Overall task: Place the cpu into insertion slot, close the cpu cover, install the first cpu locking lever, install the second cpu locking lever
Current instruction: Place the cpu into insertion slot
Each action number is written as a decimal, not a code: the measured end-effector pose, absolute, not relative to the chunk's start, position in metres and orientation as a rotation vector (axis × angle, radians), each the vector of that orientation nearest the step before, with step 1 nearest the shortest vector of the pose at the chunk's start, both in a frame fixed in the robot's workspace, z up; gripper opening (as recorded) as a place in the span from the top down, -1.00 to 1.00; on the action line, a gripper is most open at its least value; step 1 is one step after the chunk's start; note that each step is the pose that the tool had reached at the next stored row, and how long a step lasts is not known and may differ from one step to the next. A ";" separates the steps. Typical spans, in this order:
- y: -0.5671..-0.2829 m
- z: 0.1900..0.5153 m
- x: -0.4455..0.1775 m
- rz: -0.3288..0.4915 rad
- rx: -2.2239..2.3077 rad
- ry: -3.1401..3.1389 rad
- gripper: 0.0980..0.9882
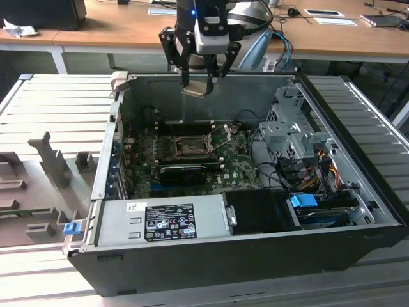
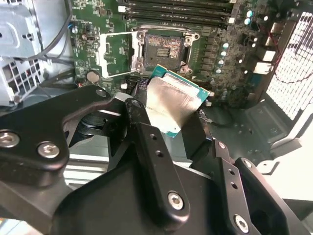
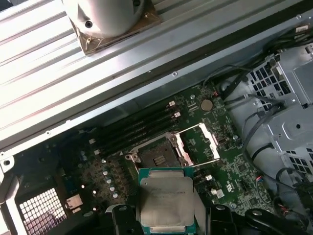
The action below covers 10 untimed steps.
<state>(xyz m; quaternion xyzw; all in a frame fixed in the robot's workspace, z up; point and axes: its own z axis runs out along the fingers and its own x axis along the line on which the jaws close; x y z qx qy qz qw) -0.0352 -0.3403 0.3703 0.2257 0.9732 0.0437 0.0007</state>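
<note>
The end effector is clenched on the cpu, holding it in the air in front of the far wall of the open computer case, high over the green motherboard. In both wrist views the cpu sits tilted between the black fingers, silvery top showing, apart from the insertion slot below it. The slot lies bare, with the cpu cover swung open just beside it, and the grey power-supply box lies along the case's near wall.
</note>
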 end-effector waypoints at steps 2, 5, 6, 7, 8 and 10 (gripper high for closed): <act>-0.340 0.370 -0.035 0.136 0.757 3.043 0.04; -0.340 0.369 -0.035 0.134 0.828 3.022 0.04; -0.340 0.369 -0.035 0.133 0.848 3.016 0.04; -0.340 0.369 -0.035 0.132 0.866 3.010 0.04; -0.340 0.368 -0.035 0.130 0.894 3.001 0.04; -0.340 0.368 -0.035 0.128 0.947 2.983 0.04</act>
